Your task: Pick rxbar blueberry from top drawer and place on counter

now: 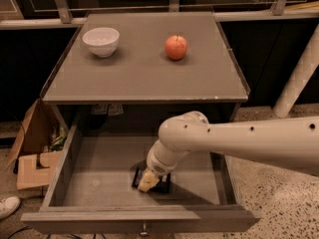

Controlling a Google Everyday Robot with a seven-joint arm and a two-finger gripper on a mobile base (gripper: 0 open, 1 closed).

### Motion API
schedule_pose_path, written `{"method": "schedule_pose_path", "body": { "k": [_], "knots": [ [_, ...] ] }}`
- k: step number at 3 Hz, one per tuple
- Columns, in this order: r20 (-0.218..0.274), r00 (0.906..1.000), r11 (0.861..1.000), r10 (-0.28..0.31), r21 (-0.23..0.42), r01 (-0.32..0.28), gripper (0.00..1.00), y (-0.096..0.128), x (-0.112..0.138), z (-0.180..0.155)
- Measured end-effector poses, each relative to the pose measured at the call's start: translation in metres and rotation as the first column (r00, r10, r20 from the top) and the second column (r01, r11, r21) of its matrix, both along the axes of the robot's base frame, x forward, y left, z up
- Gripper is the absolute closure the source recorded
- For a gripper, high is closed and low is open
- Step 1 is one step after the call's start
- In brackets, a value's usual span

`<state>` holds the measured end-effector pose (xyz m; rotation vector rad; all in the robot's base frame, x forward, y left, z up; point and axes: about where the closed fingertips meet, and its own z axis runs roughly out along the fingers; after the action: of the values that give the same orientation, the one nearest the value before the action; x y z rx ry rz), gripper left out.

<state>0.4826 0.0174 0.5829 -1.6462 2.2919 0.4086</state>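
In the top drawer (pixel 94 171): one dark, flat thing, taken to be the rxbar blueberry (pixel 163 182), is seen lying on the grey bottom, towards the front and a little right of the middle.
Drawer position: it is pulled well out from under the counter (pixel 139 76), and its small metal knob (pixel 144 229) is seen at the middle of the front panel.
Gripper (pixel 148 180): it is lowered into the drawer and set right on the bar, so that much of the wrapper is covered by its pale tip.
Grip state: whether the bar is clamped cannot be told from this view.
Arm (pixel 239 141): a thick white limb is reached in from the right, across the drawer's right wall, and bent downwards at the wrist.
Wrapper writing: nothing can be read; only dark edges are shown on either side of the gripper.
On the counter: a white bowl (pixel 100 40) is placed at the back left, upright, with nothing seen in it; a red-orange apple (pixel 176 47) is placed at the back, right of the middle, well apart from the bowl.
Back of the drawer cavity: some pale scraps (pixel 107 109) are glimpsed under the counter edge; what they are cannot be told.
Left of the cabinet: an open cardboard box (pixel 30 148) is stood on the floor, its contents indistinct, with a white shoe (pixel 9 206) near it.
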Motion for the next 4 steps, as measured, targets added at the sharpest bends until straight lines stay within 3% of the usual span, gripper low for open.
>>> {"method": "schedule_pose_path", "body": {
  "k": [4],
  "knots": [
    [0.013,0.9997,0.999,0.021,-0.025,-0.021,1.00,0.000,0.006,0.048]
  ]
}}
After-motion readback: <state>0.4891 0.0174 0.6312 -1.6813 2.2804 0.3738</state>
